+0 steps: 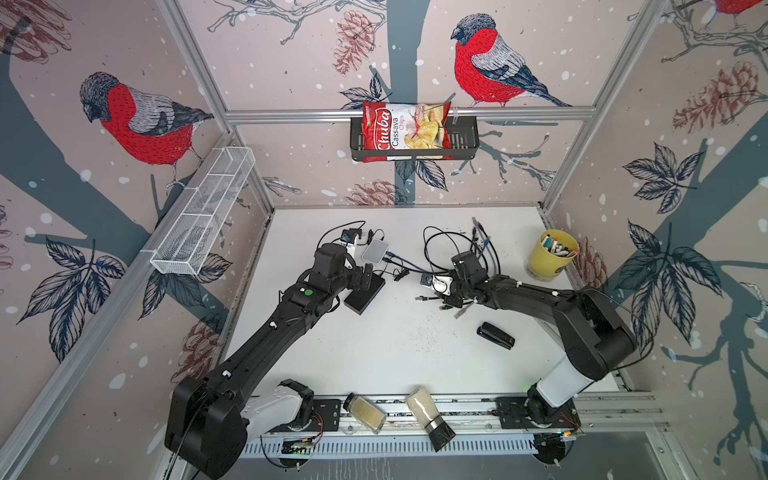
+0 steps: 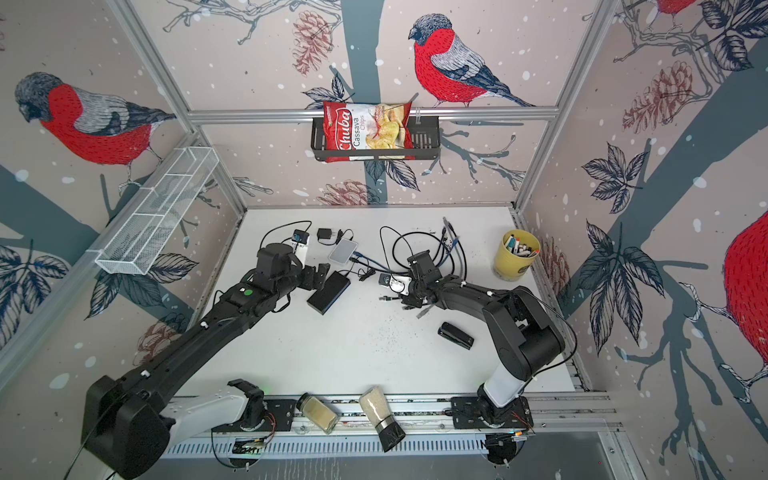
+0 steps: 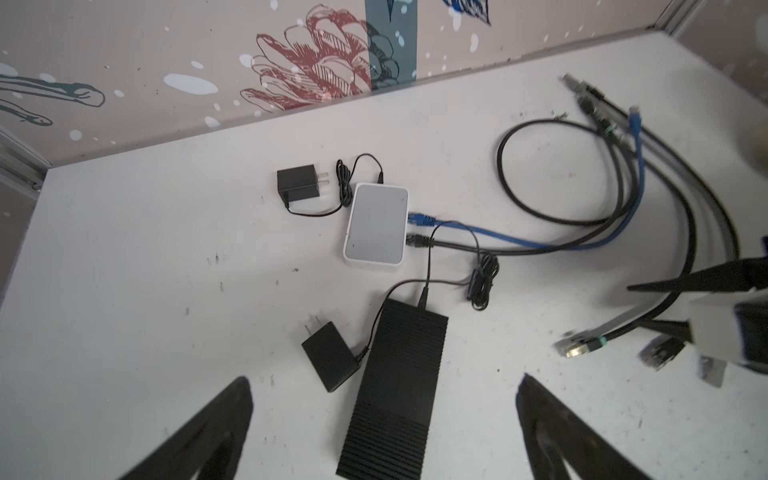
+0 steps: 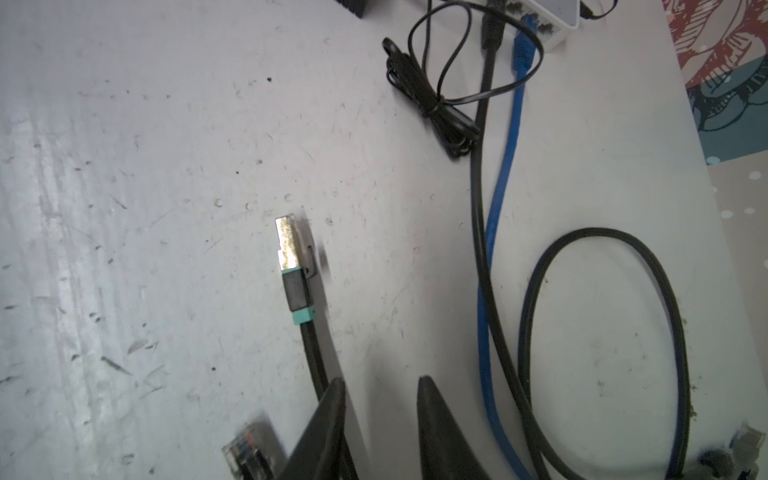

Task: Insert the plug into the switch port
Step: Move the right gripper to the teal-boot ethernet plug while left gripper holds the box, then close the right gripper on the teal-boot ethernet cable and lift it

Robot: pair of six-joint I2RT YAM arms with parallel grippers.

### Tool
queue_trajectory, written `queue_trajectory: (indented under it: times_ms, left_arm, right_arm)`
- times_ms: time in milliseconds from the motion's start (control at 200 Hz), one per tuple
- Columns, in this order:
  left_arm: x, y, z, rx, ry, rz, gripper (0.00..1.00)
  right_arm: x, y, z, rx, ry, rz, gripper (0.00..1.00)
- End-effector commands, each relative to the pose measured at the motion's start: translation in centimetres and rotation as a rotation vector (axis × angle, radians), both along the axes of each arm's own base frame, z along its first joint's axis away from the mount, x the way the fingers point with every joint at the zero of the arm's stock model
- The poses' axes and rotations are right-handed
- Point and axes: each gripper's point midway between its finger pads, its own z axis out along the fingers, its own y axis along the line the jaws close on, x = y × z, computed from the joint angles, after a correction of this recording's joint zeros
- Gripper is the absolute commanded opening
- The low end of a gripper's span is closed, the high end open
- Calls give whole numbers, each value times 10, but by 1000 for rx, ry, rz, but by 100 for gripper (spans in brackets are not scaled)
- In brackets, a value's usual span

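Observation:
The black ribbed switch (image 1: 365, 297) (image 3: 395, 374) lies flat on the white table, its power lead plugged in at the far end. My left gripper (image 3: 385, 378) (image 1: 366, 279) hovers over it, wide open, touching nothing. The plug (image 4: 291, 257) (image 1: 419, 298) has a metal shell and a teal boot on a black cable. It juts out ahead of my right gripper (image 4: 381, 380) (image 1: 436, 297). The jaws stand partly open, with bare table showing between them. The cable runs in behind one finger (image 4: 328, 415).
A white switch (image 1: 376, 250) with blue and black cables plugged in sits behind the black one. Loose plugs (image 4: 245, 449) and cable loops (image 1: 440, 245) surround the right gripper. Also here are power adapters (image 3: 328, 361), a stapler (image 1: 496, 336), a yellow pen cup (image 1: 552, 253) and jars (image 1: 365, 411) at the front edge.

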Motion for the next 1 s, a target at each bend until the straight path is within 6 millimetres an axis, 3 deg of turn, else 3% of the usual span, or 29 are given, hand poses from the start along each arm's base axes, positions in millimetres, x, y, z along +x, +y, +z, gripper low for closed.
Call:
queue_trajectory:
  times_ms: [0,275,615,675,790,995]
  left_arm:
    - [5,-2,12,-118,-31,58,98]
    - [-5,-19,-39,-150,166,7,97]
    - [-10,-23,-72,-166,226,-7,98]
    - [-7,-16,-74,-144,230,40,98]
    - [1,18,-73,-95,195,251,98]
    - [-5,36,-63,-114,146,341,98]
  right_arm:
    - [-7,2,-2,-3,35,46,32]
    - [-10,2,-14,-45,97,93,32]
    - [-13,0,-24,-63,128,126,32]
    - [-11,0,-25,-66,122,125,32]
    - [-10,2,-26,-65,112,136,32]
    - [-12,6,-27,-74,94,163,22]
